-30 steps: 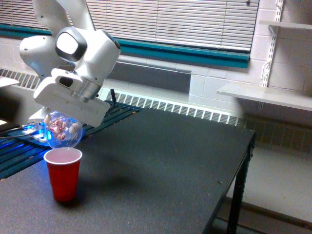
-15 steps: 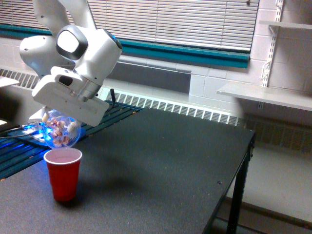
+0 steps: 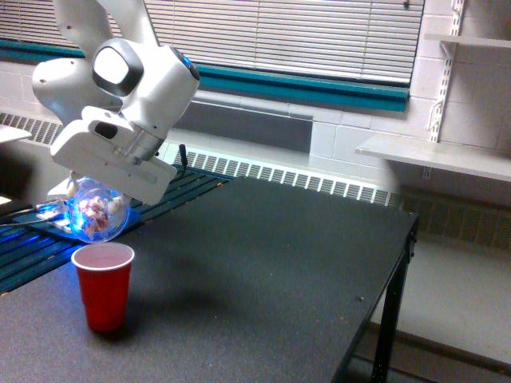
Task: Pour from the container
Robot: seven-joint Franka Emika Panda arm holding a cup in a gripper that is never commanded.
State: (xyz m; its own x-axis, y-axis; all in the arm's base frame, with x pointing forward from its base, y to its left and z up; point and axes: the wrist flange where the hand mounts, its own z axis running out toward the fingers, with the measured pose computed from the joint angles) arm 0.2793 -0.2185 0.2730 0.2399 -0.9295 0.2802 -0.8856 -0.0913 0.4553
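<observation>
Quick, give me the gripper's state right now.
Gripper: shut on the clear tumbler, held tilted above the red cup.

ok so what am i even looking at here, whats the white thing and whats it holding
The white machine is a robot arm, filmed by a single camera standing off to the side. Its tool at the end grips a clear plastic tumbler holding small pinkish-white pieces, tipped over. Directly below, a red party cup stands upright on the dark table, ready to catch what pours out. Behind are a window with blinds and a radiator. The tool's fingers are mostly hidden by its own body.
</observation>
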